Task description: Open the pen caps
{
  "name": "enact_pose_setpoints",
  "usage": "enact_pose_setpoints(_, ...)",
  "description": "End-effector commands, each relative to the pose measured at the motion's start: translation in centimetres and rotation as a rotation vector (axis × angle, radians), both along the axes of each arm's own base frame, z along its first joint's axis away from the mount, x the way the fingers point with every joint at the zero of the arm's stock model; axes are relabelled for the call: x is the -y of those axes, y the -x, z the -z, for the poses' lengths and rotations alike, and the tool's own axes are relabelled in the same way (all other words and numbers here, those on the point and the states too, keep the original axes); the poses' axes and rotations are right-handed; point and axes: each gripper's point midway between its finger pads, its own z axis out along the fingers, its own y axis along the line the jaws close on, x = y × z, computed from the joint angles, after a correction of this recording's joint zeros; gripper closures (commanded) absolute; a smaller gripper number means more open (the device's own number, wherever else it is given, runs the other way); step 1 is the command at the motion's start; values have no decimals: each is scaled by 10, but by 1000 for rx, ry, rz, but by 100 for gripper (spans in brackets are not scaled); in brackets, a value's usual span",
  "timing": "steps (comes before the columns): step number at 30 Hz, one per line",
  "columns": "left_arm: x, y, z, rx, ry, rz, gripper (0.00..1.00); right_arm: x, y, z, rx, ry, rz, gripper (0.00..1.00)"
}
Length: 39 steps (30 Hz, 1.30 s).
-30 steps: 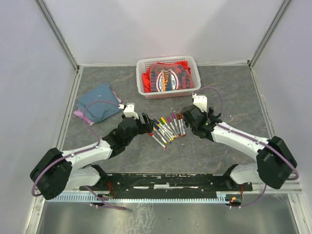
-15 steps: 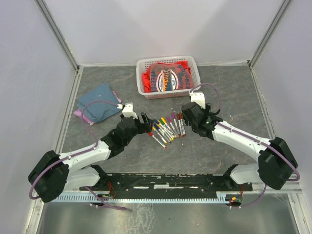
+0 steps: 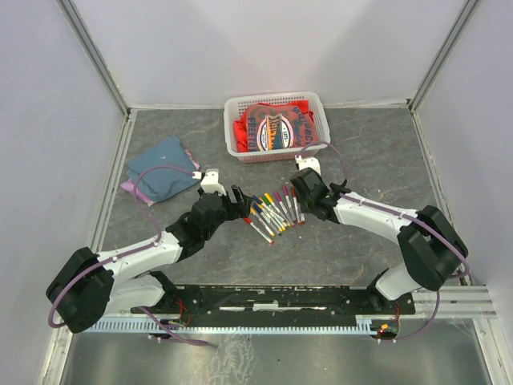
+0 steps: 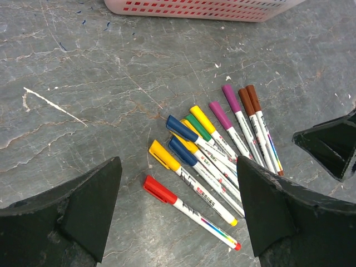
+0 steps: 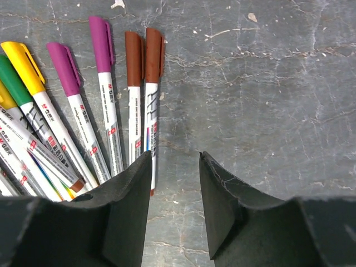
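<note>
Several pens [image 3: 274,210] with white barrels lie fanned on the grey table, every cap on. In the left wrist view the nearest pen has a red cap [image 4: 160,189], with yellow [image 4: 164,155], blue [image 4: 181,128], green [image 4: 199,127], purple [image 4: 220,114] and brown caps [image 4: 246,100] behind it. My left gripper [image 4: 178,164] hovers wide open over the fan's left side, holding nothing. My right gripper [image 5: 175,158] stands at the fan's right edge, its jaws half narrowed around bare table. Its left finger [image 5: 130,189] covers the tail of the rightmost brown-capped pen [image 5: 151,111].
A white basket [image 3: 240,151] holding red cloth stands behind the pens. A folded blue cloth [image 3: 163,175] lies at the left. Grey walls close the table on three sides.
The right arm has swung left, up to the brown-capped pens, and its jaws have narrowed from wide open. The left arm has barely moved.
</note>
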Motion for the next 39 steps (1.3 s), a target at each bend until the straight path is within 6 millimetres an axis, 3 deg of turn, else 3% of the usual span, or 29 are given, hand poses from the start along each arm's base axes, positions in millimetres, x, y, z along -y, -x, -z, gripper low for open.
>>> enact_pose_setpoints(1,6,-9,-20,44,54,-24,10,-20,-19,-11,23,-83,-28,53)
enact_pose_setpoints(18,9,-10,-17,35,59,-22,10,-25,-21,16,-53,-120,-30,55)
enact_pose_setpoints(39,8,-9,-20,40,71,-23,11,-22,-20,32,-103,-120,-17,56)
